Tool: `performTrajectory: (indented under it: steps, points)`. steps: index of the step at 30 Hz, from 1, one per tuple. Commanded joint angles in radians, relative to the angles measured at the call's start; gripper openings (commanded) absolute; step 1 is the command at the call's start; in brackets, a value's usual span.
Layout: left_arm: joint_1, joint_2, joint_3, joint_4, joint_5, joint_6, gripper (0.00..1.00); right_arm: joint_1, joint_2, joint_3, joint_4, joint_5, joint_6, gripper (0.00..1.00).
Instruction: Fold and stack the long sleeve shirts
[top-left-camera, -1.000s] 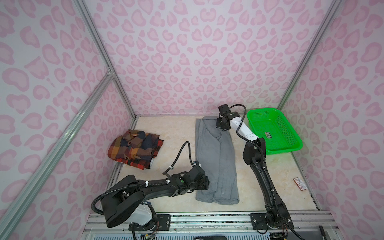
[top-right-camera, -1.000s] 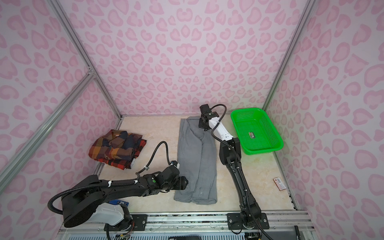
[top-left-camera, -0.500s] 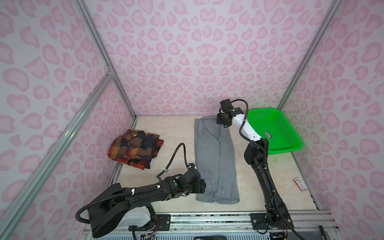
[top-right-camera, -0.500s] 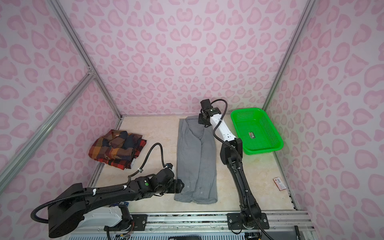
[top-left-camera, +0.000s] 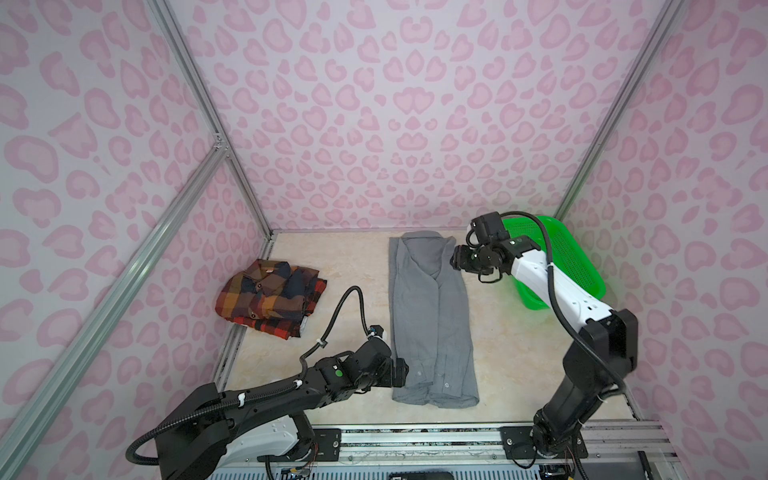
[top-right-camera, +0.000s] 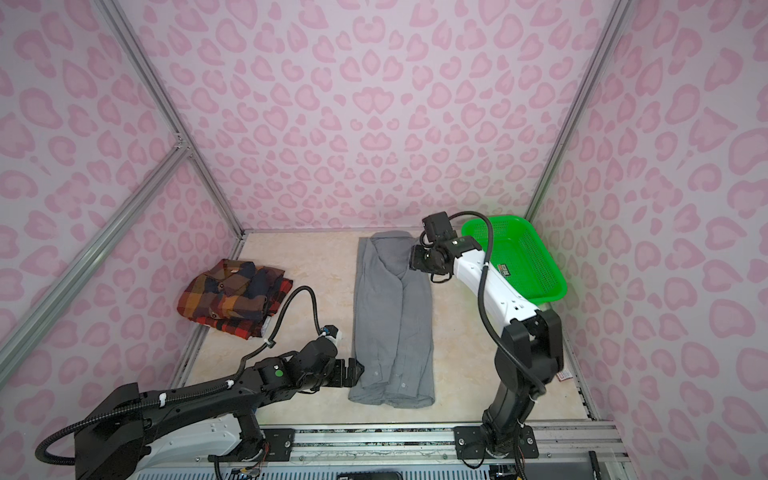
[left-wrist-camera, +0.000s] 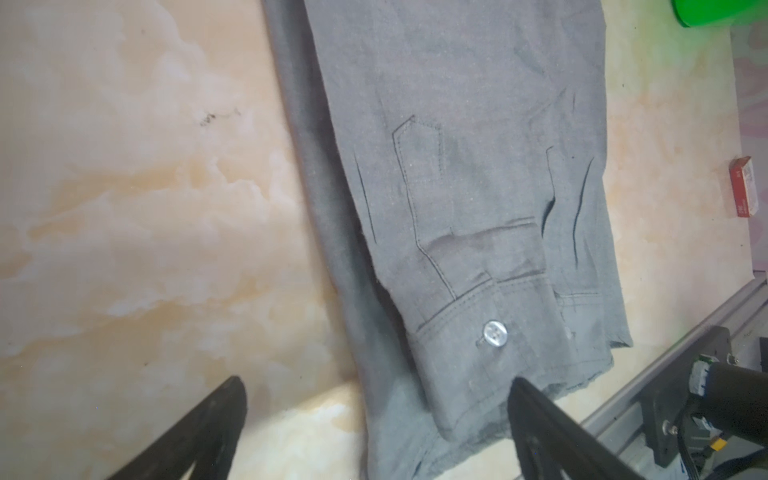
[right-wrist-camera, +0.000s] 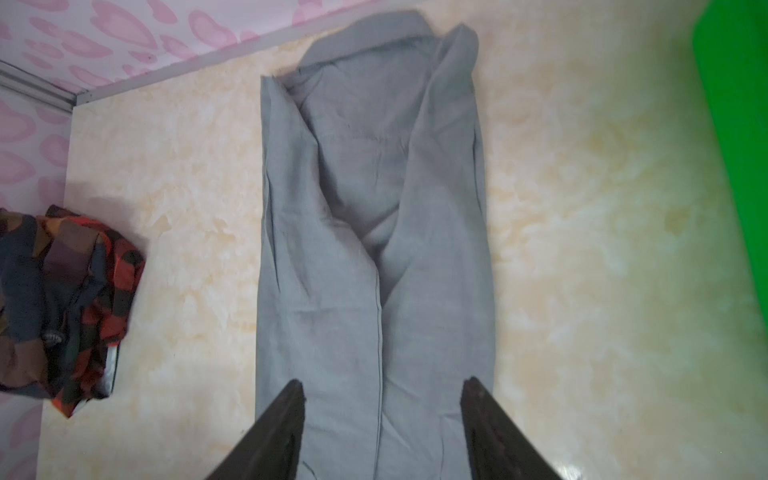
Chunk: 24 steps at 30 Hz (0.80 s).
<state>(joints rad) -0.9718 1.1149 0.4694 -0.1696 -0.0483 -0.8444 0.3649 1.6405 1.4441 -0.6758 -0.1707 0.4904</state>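
The gray shirt (top-left-camera: 432, 316) (top-right-camera: 392, 316) lies flat in a long narrow strip down the middle of the table, sleeves folded in, cuff button (left-wrist-camera: 495, 333) near the front end. The plaid shirt (top-left-camera: 270, 297) (top-right-camera: 235, 297) (right-wrist-camera: 62, 307) sits folded at the left. My left gripper (top-left-camera: 401, 372) (top-right-camera: 353, 370) (left-wrist-camera: 376, 390) is open, low beside the gray shirt's front left corner, gripping nothing. My right gripper (top-left-camera: 454, 262) (top-right-camera: 413, 261) (right-wrist-camera: 382, 395) is open, raised above the shirt's far right side by the collar, holding nothing.
A green mesh basket (top-left-camera: 577, 266) (top-right-camera: 536, 262) stands at the back right, right behind the right arm. A small red and white packet (top-right-camera: 563, 376) (left-wrist-camera: 744, 193) lies by the right wall. A metal rail (top-left-camera: 415, 436) runs along the table's front edge.
Both grippers opened. The left gripper rose slightly by the gray shirt's front left corner. The right gripper lifted and moved right off the collar end.
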Motion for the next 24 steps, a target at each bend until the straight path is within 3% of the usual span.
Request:
performTrajectory:
  steps: [1,5,10,15,24]
  points:
    - [0.007,-0.017,-0.024,0.038,0.034,0.012,1.00,0.019,-0.140,-0.250,0.133,-0.086,0.047,0.61]
    - [0.021,-0.031,-0.079,0.094,0.084,-0.017,1.00,0.077,-0.311,-0.552,0.170,-0.110,0.121,0.61]
    - [0.024,-0.026,-0.104,0.150,0.125,-0.043,0.95,0.138,-0.491,-0.794,0.143,-0.079,0.190,0.60]
    - [0.025,0.017,-0.133,0.216,0.149,-0.069,0.94,0.162,-0.618,-0.899,0.078,-0.061,0.227,0.60]
    - [0.023,0.079,-0.155,0.292,0.193,-0.093,0.85,0.231,-0.676,-1.052,0.147,-0.127,0.324,0.58]
